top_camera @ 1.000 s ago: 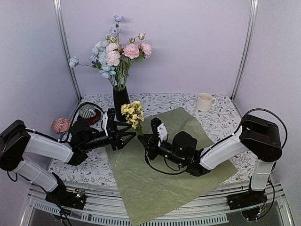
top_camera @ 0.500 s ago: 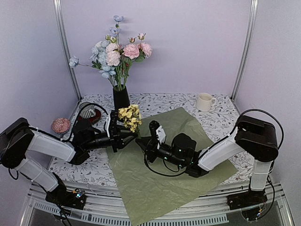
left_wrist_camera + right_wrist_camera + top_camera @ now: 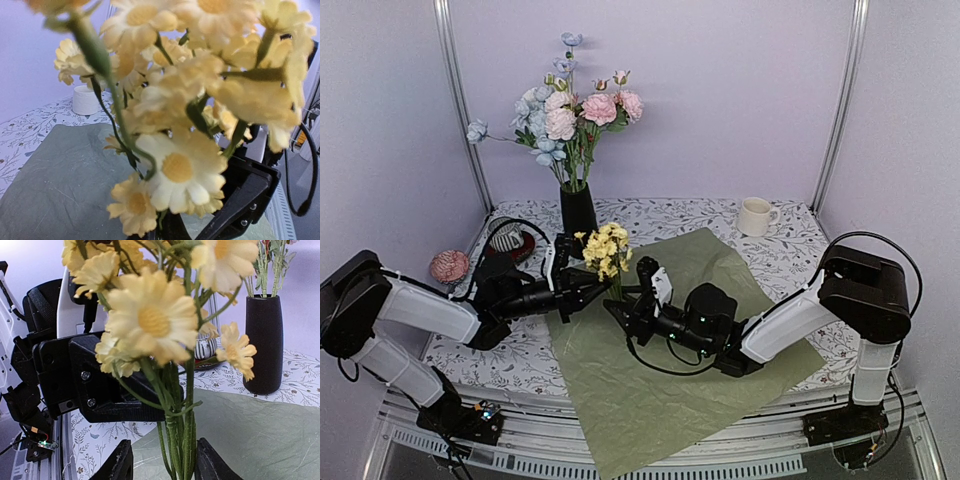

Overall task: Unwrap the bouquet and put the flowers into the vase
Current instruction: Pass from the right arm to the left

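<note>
The yellow cluster [image 3: 605,250] stands nearly upright over the near-left part of the spread olive paper wrap [image 3: 660,380], blooms up and stem ends down, held between the two arms. The left tool [image 3: 590,291] is clenched on the stems [image 3: 180,440] just under the blooms. The right tool [image 3: 619,306] flanks the same stems, but its fingers [image 3: 119,465] stand apart on either side with a gap showing, so it looks released, not pinching. The vase [image 3: 577,212] stands on the counter [image 3: 780,255] just behind the cluster and a little to its left, away from the arm bases, and it already carries the pink, white and blue flowers [image 3: 570,115]. The left arm is the nearer of the two to it, and it alone carries the load. The coming move likely turns on height: the stem ends sit lower than the vase mouth, so the cluster probably has to rise with its long axis kept vertical, travel back and left, and then descend into a narrow opening crowded with stems.
</note>
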Controlling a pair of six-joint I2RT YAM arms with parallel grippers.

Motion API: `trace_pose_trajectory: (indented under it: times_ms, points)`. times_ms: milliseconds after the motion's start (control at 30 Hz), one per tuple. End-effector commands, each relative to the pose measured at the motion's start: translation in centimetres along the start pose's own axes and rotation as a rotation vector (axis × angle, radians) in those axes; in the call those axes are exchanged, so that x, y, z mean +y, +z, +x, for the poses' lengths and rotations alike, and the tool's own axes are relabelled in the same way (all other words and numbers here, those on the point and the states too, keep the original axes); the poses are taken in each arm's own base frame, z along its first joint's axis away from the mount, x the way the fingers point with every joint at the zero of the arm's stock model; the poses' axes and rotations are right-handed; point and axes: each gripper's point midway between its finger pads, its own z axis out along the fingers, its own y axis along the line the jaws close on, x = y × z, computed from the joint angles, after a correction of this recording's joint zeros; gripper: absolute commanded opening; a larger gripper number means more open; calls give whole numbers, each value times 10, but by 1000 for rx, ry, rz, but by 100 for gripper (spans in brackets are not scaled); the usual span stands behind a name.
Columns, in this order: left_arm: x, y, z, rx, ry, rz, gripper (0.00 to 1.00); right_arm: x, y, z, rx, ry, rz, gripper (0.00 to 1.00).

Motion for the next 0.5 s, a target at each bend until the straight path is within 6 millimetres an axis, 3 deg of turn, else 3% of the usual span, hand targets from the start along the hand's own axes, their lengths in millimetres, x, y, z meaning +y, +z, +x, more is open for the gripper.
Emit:
trace_pose_trajectory:
  times_ms: [0,300,467]
  points:
    - [2,0,-12,-27,32,-40,1,-2,0,-2,-15,-14,9,47]
    - [18,-8,-16,-44,40,-155,0,-2,-4,-2,-18,-35,8,76]
    - [24,-14,-18,-54,49,-205,0,-2,-7,-4,-26,-48,7,99]
